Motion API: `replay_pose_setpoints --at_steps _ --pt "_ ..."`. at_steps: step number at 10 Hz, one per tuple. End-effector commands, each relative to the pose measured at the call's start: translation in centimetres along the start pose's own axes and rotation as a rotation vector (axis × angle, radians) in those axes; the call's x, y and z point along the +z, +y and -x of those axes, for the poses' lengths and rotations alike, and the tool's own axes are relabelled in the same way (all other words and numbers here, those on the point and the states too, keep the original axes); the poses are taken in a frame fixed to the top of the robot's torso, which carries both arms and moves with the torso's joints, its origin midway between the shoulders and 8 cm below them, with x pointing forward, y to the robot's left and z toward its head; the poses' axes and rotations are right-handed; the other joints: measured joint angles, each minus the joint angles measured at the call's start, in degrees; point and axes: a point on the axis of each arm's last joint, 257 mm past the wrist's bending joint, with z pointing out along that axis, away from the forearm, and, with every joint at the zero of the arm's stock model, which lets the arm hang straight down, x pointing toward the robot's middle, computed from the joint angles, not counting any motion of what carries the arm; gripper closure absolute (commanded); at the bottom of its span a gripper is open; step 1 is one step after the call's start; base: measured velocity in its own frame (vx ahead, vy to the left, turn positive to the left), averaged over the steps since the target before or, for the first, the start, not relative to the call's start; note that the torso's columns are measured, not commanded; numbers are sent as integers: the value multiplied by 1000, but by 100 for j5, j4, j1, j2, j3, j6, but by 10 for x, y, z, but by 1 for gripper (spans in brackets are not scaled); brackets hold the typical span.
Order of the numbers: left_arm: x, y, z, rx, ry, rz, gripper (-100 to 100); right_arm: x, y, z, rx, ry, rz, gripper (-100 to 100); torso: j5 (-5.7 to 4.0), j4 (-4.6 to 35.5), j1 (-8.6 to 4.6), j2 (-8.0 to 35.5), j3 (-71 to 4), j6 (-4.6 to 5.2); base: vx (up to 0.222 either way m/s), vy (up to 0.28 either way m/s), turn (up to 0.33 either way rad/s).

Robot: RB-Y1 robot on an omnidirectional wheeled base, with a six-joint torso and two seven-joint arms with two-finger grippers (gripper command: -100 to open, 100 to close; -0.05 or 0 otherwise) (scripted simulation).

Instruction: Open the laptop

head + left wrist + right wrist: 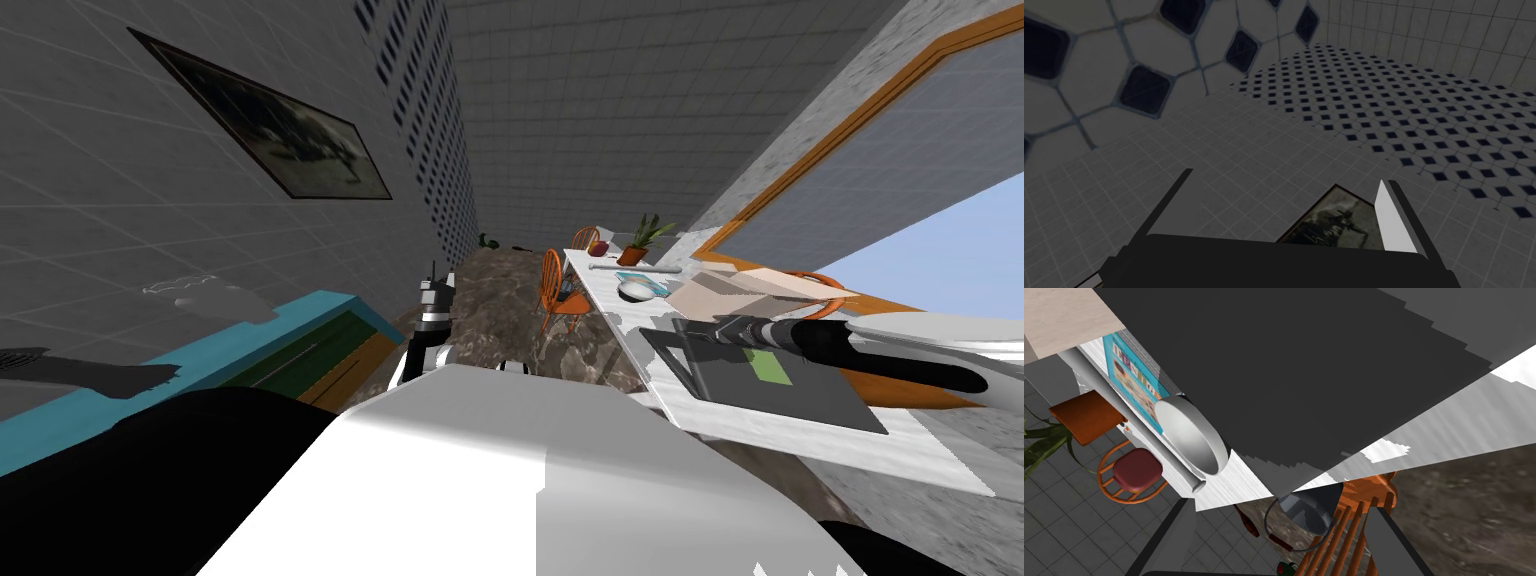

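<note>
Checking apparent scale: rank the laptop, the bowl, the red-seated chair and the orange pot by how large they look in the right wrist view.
1. laptop, by far
2. bowl
3. red-seated chair and orange pot: alike, so unranked

Your surroundings: long white table (930, 450) on the right, beside a window with an orange frame (850, 130). On the table you've got a grey bowl (1189, 433) partly over a teal magazine (1136, 383), with a grey rod (1124, 418) just beside the bowl. There's also a cardboard box (730, 290), and a potted plant (640, 240) at the far end. Orange chair (553, 285) against the table's side, red-seated chair (1131, 470) near the far end. Mottled brown rug (500, 300) on the floor alongside. On your left wall: dark framed picture (270, 125), teal cabinet (300, 320) below it.
</note>
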Motion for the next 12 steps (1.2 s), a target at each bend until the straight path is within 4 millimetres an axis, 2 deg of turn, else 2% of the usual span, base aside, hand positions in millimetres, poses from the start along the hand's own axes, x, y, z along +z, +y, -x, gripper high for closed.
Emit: replay_pose_setpoints --at_steps 1,5,6,12 --pt "0 0 0 0 0 0 0 3 8 -3 7 4 2 -100 1 5 1 18 10 -1 27 -23 60" --pt "0 0 0 0 0 0 0 7 16 -8 14 9 2 -100 -4 2 -11 6 4 1 23 -42 31" --pt "0 0 0 0 0 0 0 4 6 -1 6 2 3 -100 1 2 3 7 4 1 11 11 -63" --pt "0 0 0 0 0 0 0 -8 -21 20 -15 -15 14 -100 -3 1 -7 4 3 1 5 26 -53"
